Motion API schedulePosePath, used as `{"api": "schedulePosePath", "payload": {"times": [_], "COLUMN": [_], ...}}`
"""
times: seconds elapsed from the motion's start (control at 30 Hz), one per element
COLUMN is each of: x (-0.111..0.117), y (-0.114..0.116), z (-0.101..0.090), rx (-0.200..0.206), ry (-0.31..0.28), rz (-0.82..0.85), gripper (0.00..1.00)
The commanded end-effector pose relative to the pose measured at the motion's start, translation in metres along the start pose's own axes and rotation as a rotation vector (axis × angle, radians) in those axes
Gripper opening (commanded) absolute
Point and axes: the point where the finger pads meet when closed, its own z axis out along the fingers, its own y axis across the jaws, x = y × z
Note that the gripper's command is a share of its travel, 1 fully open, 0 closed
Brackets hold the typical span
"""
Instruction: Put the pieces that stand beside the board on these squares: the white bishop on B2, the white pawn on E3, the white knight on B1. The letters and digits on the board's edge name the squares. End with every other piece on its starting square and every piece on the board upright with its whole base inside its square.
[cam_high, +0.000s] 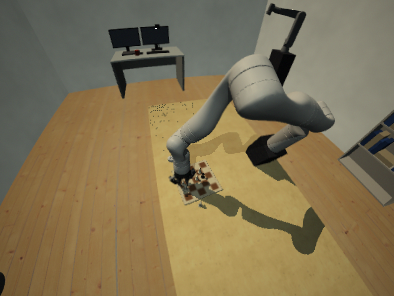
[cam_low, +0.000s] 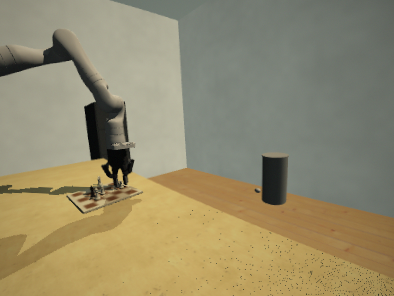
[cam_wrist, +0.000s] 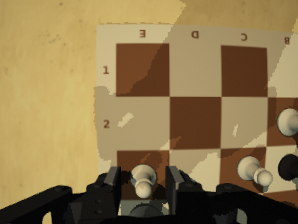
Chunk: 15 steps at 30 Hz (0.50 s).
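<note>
With the white pawn (cam_wrist: 143, 180) standing on E3 between its parted fingertips, touching neither, the gripper (cam_high: 183, 177) (cam_low: 120, 184) (cam_wrist: 143, 179) is partly open and holds nothing; it should widen evenly, then rise straight up so that no finger nudges the pawn.

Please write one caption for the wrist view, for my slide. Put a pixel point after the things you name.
The open gripper (cam_high: 183, 181) (cam_low: 120, 184) (cam_wrist: 143, 179) straddles the white pawn (cam_wrist: 143, 181) standing on square E3.
</note>
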Motion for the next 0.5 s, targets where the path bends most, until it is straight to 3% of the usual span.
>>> {"api": "schedulePosePath", "payload": {"times": [0.0, 0.23, 0.47], "x": [0.000, 0.000, 0.000], "y": [-0.001, -0.001, -0.001], "z": [-0.001, -0.009, -0.041], "rx": [0.002, 0.002, 0.002], "ry": [0.001, 0.001, 0.001], "rz": [0.000, 0.000, 0.000], "gripper": [0.34, 0.34, 0.34]}}
